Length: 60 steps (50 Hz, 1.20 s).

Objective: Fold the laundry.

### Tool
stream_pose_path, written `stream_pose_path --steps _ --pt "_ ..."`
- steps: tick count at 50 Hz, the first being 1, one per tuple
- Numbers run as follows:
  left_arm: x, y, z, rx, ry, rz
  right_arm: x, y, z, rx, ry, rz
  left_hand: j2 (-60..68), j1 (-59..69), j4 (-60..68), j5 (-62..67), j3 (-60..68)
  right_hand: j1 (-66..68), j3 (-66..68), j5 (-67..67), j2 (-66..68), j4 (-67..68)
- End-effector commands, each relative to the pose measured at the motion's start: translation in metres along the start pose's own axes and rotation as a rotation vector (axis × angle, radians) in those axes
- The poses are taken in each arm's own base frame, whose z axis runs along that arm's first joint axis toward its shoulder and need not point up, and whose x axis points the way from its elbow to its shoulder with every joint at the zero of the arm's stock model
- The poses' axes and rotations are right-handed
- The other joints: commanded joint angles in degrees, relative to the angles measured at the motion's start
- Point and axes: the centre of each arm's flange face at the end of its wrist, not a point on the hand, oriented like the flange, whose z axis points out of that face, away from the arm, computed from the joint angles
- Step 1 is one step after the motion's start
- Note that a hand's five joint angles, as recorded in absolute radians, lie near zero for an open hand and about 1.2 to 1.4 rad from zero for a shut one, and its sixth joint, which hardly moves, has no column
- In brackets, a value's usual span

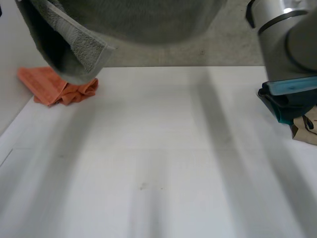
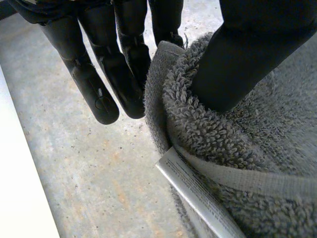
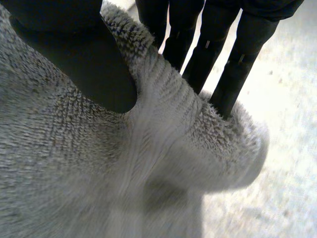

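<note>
**Fingers and Thumbs Pinched on the Raised Towel Edge**

Fingers [image 2: 126,74] of the left hand [image 2: 94,84] hang straight and close together. The one nearest the cloth passes behind the rolled edge of the grey towel [image 2: 247,163], and the thumb [image 2: 247,54] presses the pile from the front, so the hold is a pinch. The right hand [image 3: 74,59] grips the same way: straight fingers side by side behind the edge, thumb bearing on the front face.

In the head view the grey towel [image 1: 148,20] is raised clear of the white table [image 1: 158,173]. One hemmed corner droops at the far left, near a crumpled orange cloth [image 1: 57,87].

Handling estimate: thick terry, soft and limp, fairly heavy for cloth. It will probably sag between the hands, and the pile should resist slipping. It is not fragile. Take hold on the hemmed edge at the corners; the sewn-in label [image 2: 198,198] marks that hem.
</note>
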Motion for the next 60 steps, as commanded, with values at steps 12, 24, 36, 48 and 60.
stream_pose_path --steps 12,24,36,48,60 --pt "0.084 0.224 -0.131 -0.644 0.237 -0.072 -0.004 0.169 -0.165 -0.753 -0.208 -0.086 11.1 13.0 11.0 14.7 11.5 15.2 11.9 14.5 12.4 11.3" --pt "0.085 0.212 -0.157 -0.786 0.338 0.011 -0.005 0.175 -0.196 -0.909 -0.272 -0.160 -54.8 -52.9 -54.9 -51.2 -54.4 15.2 11.9 14.5 12.4 11.3" --pt "0.046 0.166 -0.162 -0.828 0.263 -0.015 0.010 0.165 -0.193 -0.928 -0.233 -0.164 -56.3 -54.4 -56.4 -52.8 -56.0 15.2 11.9 14.5 12.4 11.3" --pt "0.022 0.192 -0.191 -0.974 0.239 -0.050 0.010 0.167 -0.195 -0.937 -0.236 -0.155 -35.8 -33.9 -35.9 -32.2 -35.4 15.2 11.9 14.5 12.4 11.3" --pt "0.010 0.229 -0.190 -1.090 0.202 -0.075 0.004 0.167 -0.199 -0.941 -0.250 -0.154 -38.3 -36.4 -38.4 -34.7 -37.9 15.2 11.9 14.5 12.4 11.3"
